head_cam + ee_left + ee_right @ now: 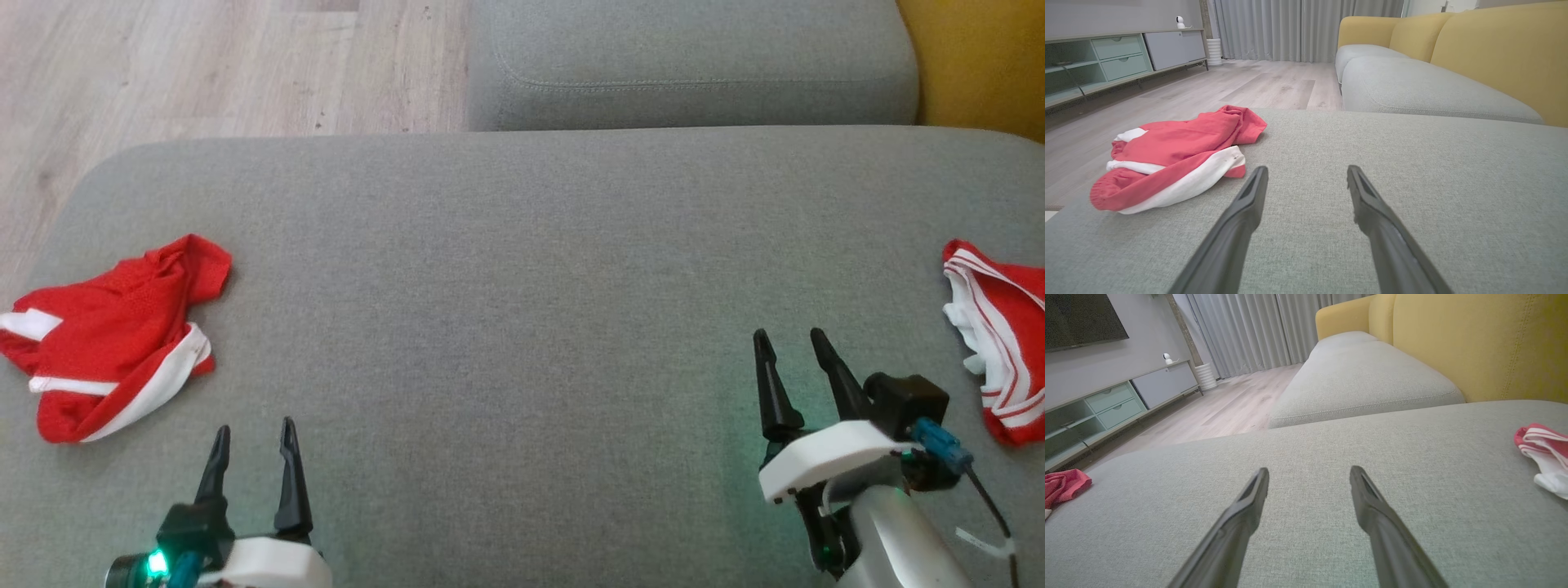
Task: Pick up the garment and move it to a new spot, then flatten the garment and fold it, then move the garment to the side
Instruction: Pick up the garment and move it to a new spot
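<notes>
Grey cushion (522, 269) carrying everything. Red garment (114, 335) lying crumpled at cushion's left edge, sitting ahead and to left of left gripper (255, 425), near but not touching; long axis slanting away toward far side. Left arm standing nearer by far. Second red-and-white garment (1000, 359) lying at right edge, beside right gripper (788, 333). Both sets of fingers standing wide apart, gripping nothing, pointing over bare cushion.

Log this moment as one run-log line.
left tool: open, empty | right tool: open, empty | left garment: crumpled, untouched | right garment: crumpled, untouched | surface: grey cushion | stage: nothing picked up
</notes>
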{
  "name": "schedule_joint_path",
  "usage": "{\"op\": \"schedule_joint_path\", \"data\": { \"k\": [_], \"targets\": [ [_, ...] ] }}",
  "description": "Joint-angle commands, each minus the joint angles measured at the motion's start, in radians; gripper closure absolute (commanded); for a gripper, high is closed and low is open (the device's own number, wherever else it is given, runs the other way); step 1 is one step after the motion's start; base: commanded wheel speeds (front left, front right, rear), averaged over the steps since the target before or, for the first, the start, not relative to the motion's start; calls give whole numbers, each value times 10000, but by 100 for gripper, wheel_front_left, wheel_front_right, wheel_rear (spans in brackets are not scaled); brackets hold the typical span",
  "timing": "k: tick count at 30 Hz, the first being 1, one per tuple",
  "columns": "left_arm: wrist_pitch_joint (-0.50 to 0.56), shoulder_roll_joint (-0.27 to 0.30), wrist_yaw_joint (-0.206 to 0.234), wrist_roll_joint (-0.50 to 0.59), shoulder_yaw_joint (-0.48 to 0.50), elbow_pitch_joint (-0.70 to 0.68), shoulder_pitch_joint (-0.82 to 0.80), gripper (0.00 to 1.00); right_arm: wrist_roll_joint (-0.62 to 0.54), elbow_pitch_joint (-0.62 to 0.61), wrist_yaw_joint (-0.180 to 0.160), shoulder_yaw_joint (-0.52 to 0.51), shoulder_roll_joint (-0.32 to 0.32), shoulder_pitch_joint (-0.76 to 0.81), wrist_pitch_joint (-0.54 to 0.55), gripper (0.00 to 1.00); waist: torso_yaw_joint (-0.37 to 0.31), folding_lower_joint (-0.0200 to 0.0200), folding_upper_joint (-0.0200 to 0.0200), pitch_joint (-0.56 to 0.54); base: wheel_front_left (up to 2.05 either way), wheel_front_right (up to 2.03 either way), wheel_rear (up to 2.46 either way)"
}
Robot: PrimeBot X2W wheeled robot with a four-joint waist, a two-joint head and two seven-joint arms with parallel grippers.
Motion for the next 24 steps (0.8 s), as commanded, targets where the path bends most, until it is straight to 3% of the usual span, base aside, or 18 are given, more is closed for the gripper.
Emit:
{"op": "schedule_joint_path", "data": {
  "k": [1,7,20,24],
  "targets": [
    [-51,47,33,-56,298,-351,-190,0,71,-325,-7,274,33,-225,-112,0,56,1,0,-14,0,0,0],
    [-51,47,39,-142,256,-344,-110,0,60,-278,-7,314,33,-161,-112,0,552,1,0,-2,0,0,0],
    [-51,51,-81,93,784,-433,384,0,457,-143,-7,649,33,91,-112,0,3433,1,0,146,0,0,0],
    [-51,57,-109,167,997,-588,451,0,504,-123,-7,802,33,17,-112,0,3845,1,0,218,0,0,0]
  ]
}}
